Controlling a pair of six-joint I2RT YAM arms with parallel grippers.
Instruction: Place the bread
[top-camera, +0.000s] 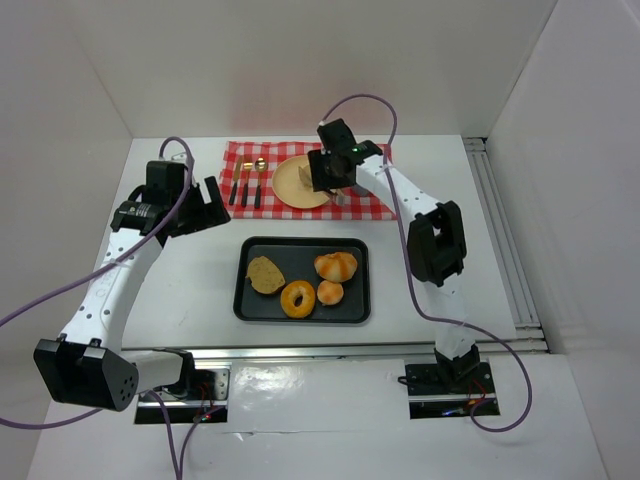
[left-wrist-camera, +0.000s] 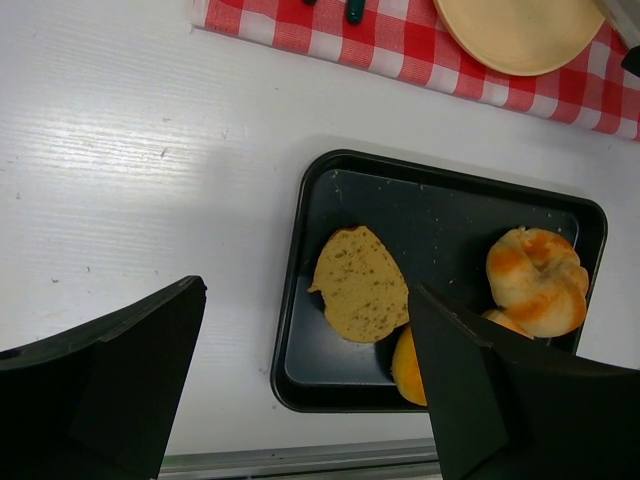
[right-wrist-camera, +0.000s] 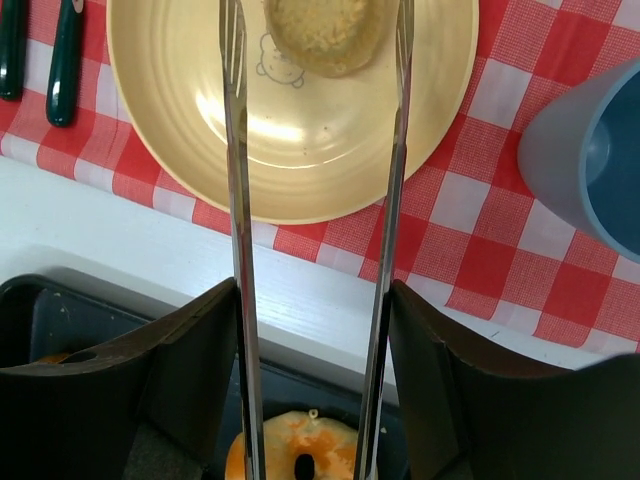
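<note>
On the yellow plate (right-wrist-camera: 300, 160), near its middle, the bread (right-wrist-camera: 318, 35) lies between the tips of the tongs (right-wrist-camera: 236, 200). The right gripper (right-wrist-camera: 313, 310) has its jaws roughly half apart, bearing on the two arms of the tongs, which are spread with a gap either side of the bread. The main risk, as I judge it, is in the withdrawal. A sideways drift would let one tip catch the bread and push it over the rim onto the checked cloth (right-wrist-camera: 480, 220). A swing to the right could knock the blue cup (right-wrist-camera: 590, 150) just beside the plate. Opening further might drop the tongs. The left gripper (left-wrist-camera: 305, 295) hangs wide open and empty above the desk by the black tray (top-camera: 240, 290).
</note>
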